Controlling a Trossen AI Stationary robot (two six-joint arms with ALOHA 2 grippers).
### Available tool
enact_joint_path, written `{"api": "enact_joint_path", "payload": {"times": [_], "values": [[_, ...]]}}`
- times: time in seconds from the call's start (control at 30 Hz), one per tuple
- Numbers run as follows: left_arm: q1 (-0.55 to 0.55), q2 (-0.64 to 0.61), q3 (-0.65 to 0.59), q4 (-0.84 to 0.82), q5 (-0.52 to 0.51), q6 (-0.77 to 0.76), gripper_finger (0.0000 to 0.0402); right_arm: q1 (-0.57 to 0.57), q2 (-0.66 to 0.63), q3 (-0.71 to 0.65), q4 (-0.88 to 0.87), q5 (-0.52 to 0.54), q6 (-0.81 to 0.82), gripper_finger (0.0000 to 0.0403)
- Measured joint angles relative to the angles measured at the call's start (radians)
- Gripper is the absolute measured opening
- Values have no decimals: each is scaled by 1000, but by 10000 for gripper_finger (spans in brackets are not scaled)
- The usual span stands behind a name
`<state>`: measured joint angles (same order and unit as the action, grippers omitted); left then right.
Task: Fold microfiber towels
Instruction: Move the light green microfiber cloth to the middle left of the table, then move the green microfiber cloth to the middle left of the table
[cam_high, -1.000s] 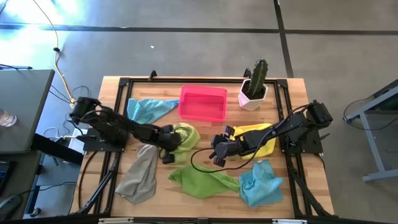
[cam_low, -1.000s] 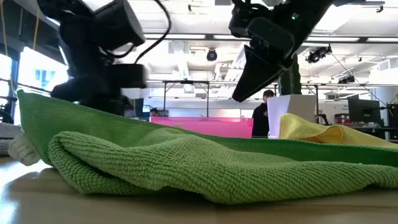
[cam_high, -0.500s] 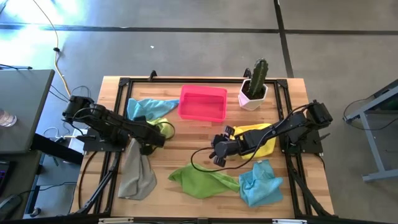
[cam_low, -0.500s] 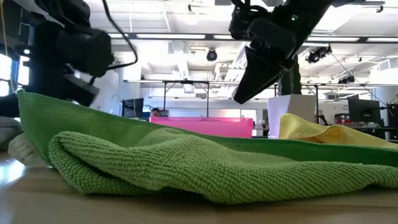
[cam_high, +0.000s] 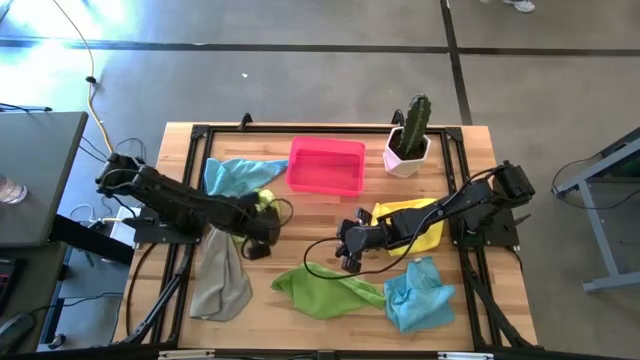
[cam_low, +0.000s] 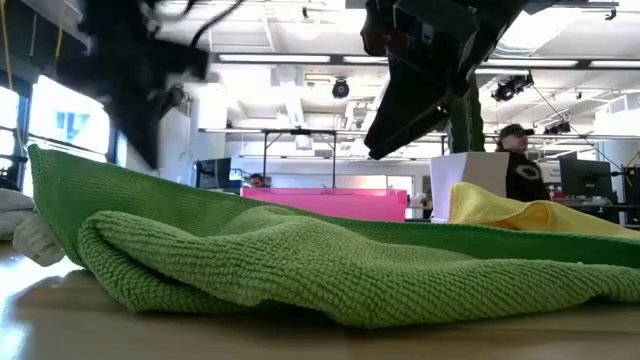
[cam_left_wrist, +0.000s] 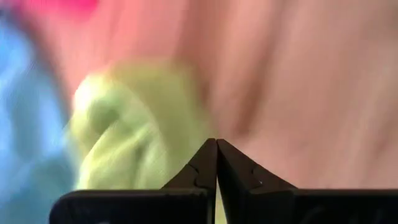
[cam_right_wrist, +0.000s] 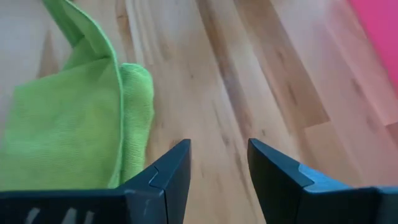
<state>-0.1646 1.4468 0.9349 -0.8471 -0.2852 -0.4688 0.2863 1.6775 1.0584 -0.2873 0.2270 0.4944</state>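
Note:
My left gripper (cam_high: 258, 238) is shut at the table's left middle. A bunched lime green towel (cam_left_wrist: 137, 124) sits below its fingertips, and only a small part of it (cam_high: 265, 198) shows from above. My right gripper (cam_right_wrist: 217, 146) is open and empty, hovering over bare wood at mid-table (cam_high: 345, 256). It is just far of a second lime green towel (cam_high: 325, 288), which lies crumpled on the table. A grey towel (cam_high: 220, 275), two light blue towels (cam_high: 235, 175) (cam_high: 418, 295) and a yellow towel (cam_high: 415, 222) lie on the wood. My left gripper is shut and empty, raised clear of the bunched lime green towel (cam_left_wrist: 186, 168). The towel bulges out to one side of the fingers, and most of it is hidden under the arm from above.
A pink tray (cam_high: 326, 165) stands at the far middle. A cactus in a white pot (cam_high: 408, 140) stands at the far right. Black frame rails (cam_high: 185, 250) run along the table's sides. A person (cam_low: 520, 165) stands in the room beyond. Bare wood lies between the two grippers.
My left gripper has drawn the lime green towel from mid-table toward the left edge, bunching it small, then swung a little back toward the right and near side. It is blurred now. The grey towel's upper end has shifted left. My right gripper has edged slightly toward the near edge.

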Motion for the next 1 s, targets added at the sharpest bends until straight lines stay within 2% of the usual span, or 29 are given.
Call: {"api": "enact_joint_path", "payload": {"times": [0.2, 0.3, 0.5, 0.63, 0.8, 1.0], "values": [[-92, 27, 4, 356, 125, 100, 0, 9, 0, 0, -19, -84, 62, 149], [-129, 71, 4, 505, 154, 142, 0, 22, -1, 0, -52, -125, 104, 149], [-158, 196, 4, 667, 154, 200, 0, 59, -1, 0, -178, -192, 223, 149], [-158, 291, 4, 724, 187, 186, 0, 91, -1, 0, -306, -222, 329, 149], [-158, 395, 4, 714, 248, 144, 0, 133, -1, 0, -429, -222, 454, 149], [-176, 406, 14, 587, 258, 72, 0, 164, -1, 0, -480, -217, 527, 149]]}}
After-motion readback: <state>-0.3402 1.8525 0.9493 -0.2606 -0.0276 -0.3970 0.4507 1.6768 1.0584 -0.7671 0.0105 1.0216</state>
